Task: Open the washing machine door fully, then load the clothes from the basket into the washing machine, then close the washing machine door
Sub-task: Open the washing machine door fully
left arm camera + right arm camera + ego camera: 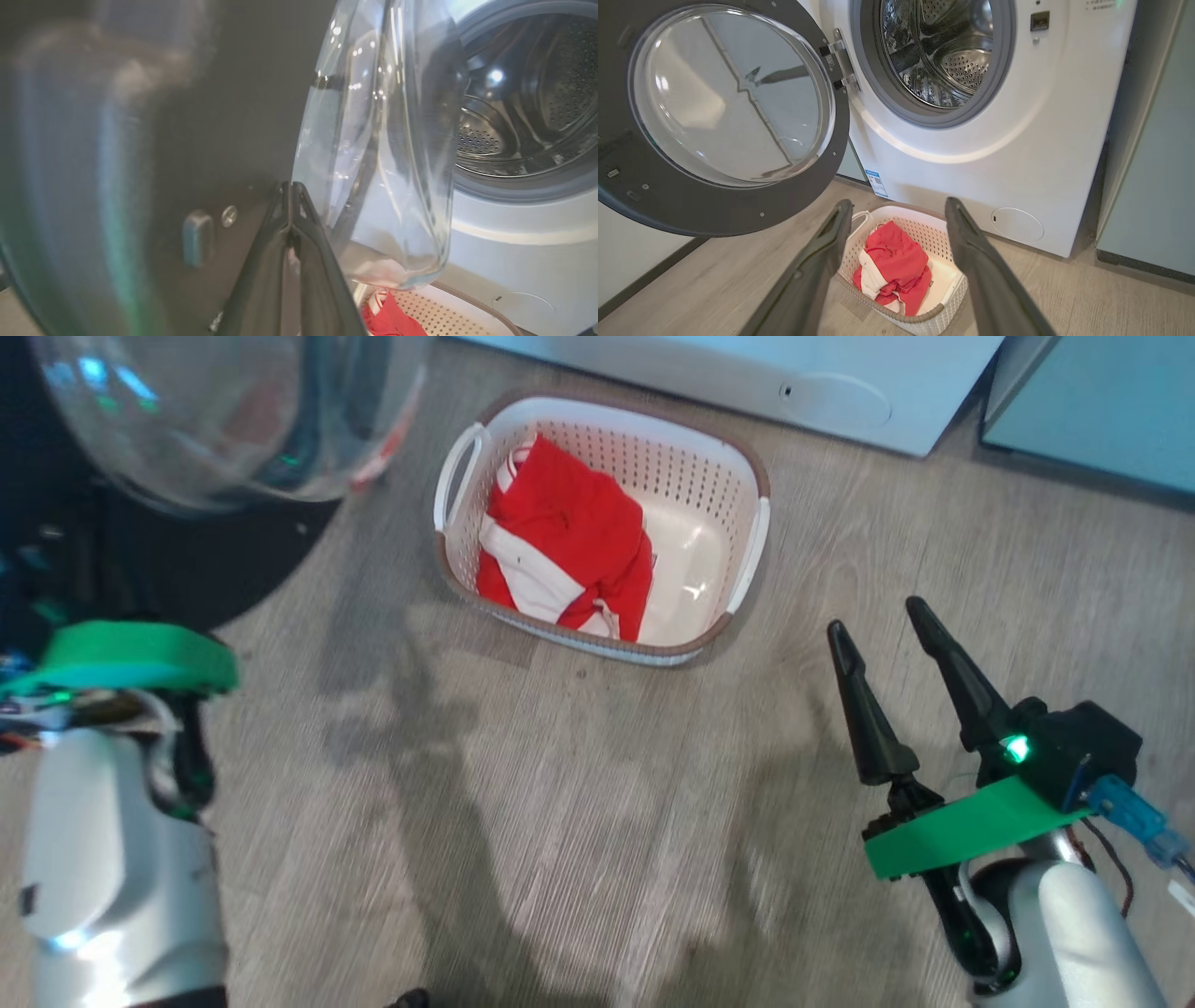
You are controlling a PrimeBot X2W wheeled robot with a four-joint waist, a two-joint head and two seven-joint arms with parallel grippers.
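Note:
The washing machine (1017, 140) stands with its drum open. Its door (714, 205) is swung out to the left, the black rim and domed glass facing me. My left gripper (292, 186) is shut with nothing in it. Its tips lie close against the door's dark inner rim (210, 140), just beside the glass dome (383, 163); whether they touch is unclear. On the floor in front of the machine sits the white basket (747, 457). The red and white clothes (565, 537) lie bunched in its left half. My right gripper (875, 618) hangs open and empty, right of the basket and above the floor. In the right wrist view its fingers (971, 252) frame the basket (943, 298) and clothes (892, 266).
A pale teal cabinet (1157, 163) stands right of the machine. A white wall with a dark skirting (626, 252) runs behind the open door. Grey wood floor (560, 803) spreads in front of the basket. My left forearm (112, 859) rises at the lower left under the door glass (215, 420).

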